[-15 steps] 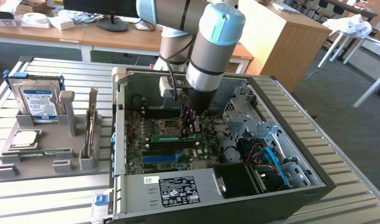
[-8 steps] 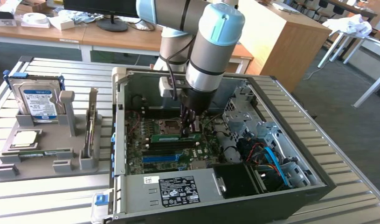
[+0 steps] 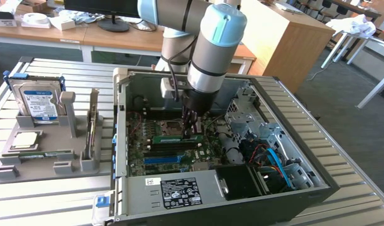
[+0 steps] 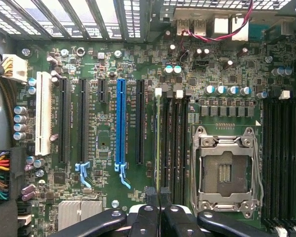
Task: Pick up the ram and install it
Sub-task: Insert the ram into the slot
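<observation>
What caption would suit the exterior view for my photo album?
Robot arm's gripper holds the ram down at the motherboard inside an open computer case.

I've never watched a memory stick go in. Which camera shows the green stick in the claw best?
The exterior view: the green stick shows its long side there, gripped by the claw inside the computer case. The wrist view shows it edge-on, just a thin line running out from the claw.
</observation>
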`<action>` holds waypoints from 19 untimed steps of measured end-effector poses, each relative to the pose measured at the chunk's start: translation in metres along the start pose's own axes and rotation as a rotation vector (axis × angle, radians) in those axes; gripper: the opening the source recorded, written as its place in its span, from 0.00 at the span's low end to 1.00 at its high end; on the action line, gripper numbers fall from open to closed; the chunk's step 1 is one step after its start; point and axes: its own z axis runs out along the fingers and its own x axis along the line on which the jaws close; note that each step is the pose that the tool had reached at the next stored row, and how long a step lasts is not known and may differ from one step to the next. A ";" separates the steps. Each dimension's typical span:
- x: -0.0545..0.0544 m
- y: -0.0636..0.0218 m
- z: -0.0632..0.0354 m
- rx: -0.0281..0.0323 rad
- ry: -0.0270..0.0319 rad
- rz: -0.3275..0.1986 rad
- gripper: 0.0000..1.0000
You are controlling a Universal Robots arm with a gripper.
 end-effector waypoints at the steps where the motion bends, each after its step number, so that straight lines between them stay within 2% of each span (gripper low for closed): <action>1: 0.000 0.0000 0.0009 -0.0001 0.0002 0.000 0.11; 14: -0.001 0.0000 0.0035 0.0000 0.0001 0.000 0.11; 19: -0.001 -0.0001 0.0074 0.0000 0.0000 0.000 0.11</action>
